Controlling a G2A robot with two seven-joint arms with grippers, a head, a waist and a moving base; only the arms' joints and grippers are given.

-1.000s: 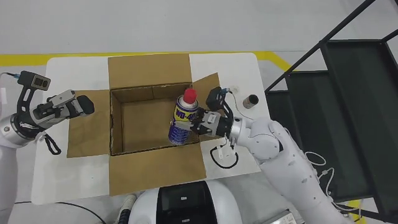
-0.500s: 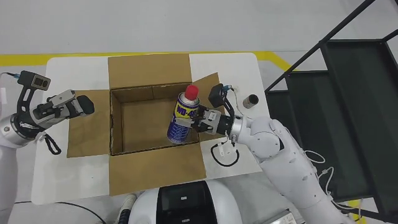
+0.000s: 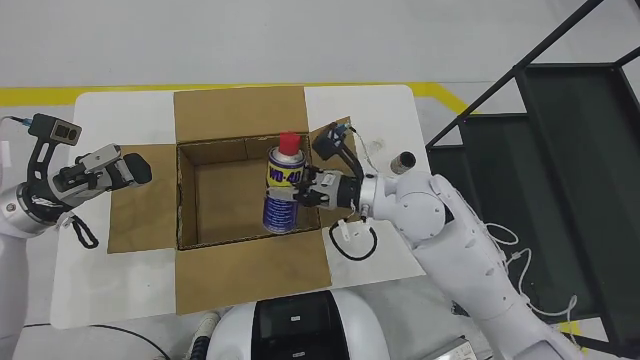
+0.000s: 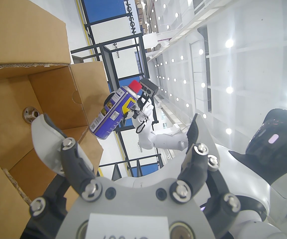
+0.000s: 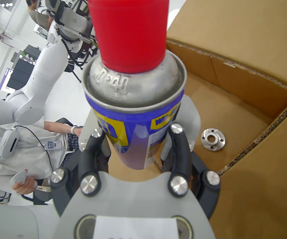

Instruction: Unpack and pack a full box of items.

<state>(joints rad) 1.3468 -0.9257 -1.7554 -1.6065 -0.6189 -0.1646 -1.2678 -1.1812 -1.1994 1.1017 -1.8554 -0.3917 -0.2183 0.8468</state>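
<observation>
A blue and yellow spray can (image 3: 282,194) with a red cap hangs upright over the right side of the open cardboard box (image 3: 222,166), and my right gripper (image 3: 305,193) is shut on its body. The can (image 5: 133,100) stands between that gripper's fingers (image 5: 190,115). In the left wrist view the can (image 4: 114,111) is seen above the box's far wall. A small metal flange (image 5: 212,139) lies on the box floor (image 4: 30,114). My left gripper (image 3: 135,168) is open over the box's left flap, holding nothing, its fingers (image 4: 46,130) spread.
The box (image 3: 240,115) has all its flaps folded out on the white table (image 3: 375,110). A small dark cylinder (image 3: 402,164) stands on the table at the right. A black metal staircase (image 3: 560,150) rises beside the table's right side.
My right gripper has carried the spray can leftward, further over the box, and the can has turned from tilted to nearly upright. The left arm has not moved.
</observation>
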